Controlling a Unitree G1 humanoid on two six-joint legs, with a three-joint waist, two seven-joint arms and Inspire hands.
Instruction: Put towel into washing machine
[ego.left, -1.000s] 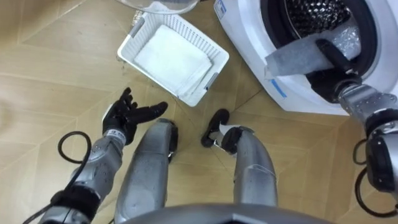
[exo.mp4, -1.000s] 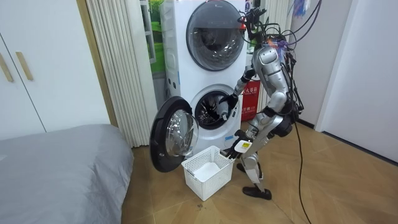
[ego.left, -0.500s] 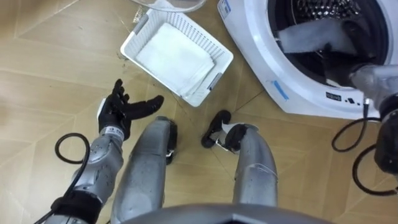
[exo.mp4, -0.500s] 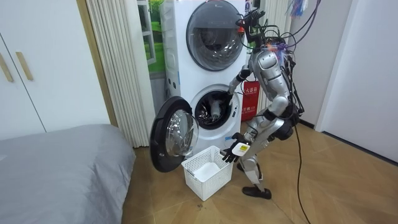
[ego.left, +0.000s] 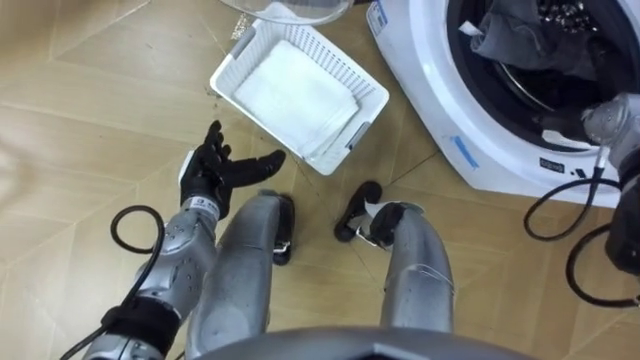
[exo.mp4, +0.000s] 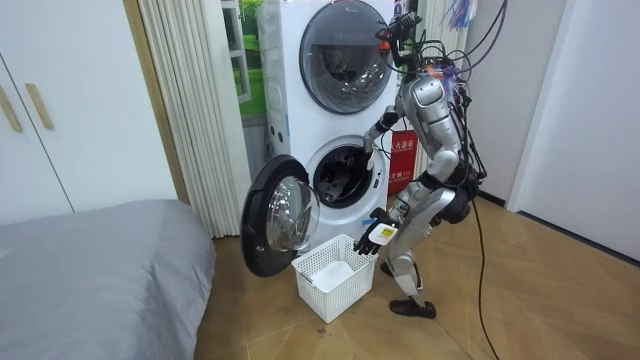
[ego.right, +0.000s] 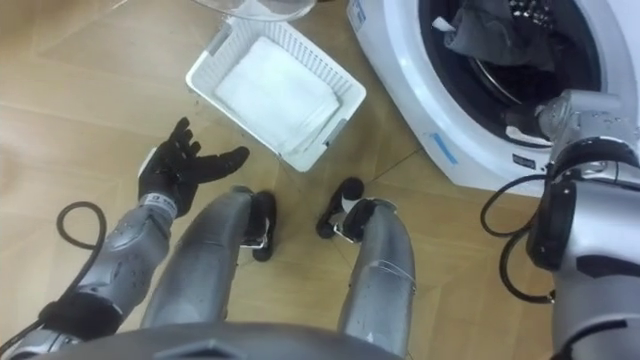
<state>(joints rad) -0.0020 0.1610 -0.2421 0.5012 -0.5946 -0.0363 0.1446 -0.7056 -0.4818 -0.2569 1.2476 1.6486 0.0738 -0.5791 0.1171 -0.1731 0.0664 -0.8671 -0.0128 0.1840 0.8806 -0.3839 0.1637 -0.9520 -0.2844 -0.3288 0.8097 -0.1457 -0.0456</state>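
At the mouth of the washing machine (ego.left: 432, 110), the right robot hand (exo.mp4: 366, 147) is too hidden to tell its grip; the left robot hand (ego.left: 215, 172) is wide open. The grey towel (ego.left: 515, 38) lies inside, but that hand could catch it and drag it out.

Nothing written can be read here: the washing machine (ego.left: 415, 70) bears a small blue sticker (ego.left: 462, 151) on its white front, just below the drum opening, and a small dark label (ego.left: 553, 163) with pale print on the lower rim of that opening, both too small to make out. In the room view a red panel (exo.mp4: 403, 160) with pale characters stands just beside the machine on the room view's right, and a green printed sheet (exo.mp4: 250, 60) shows at the machine's other side, neither legible
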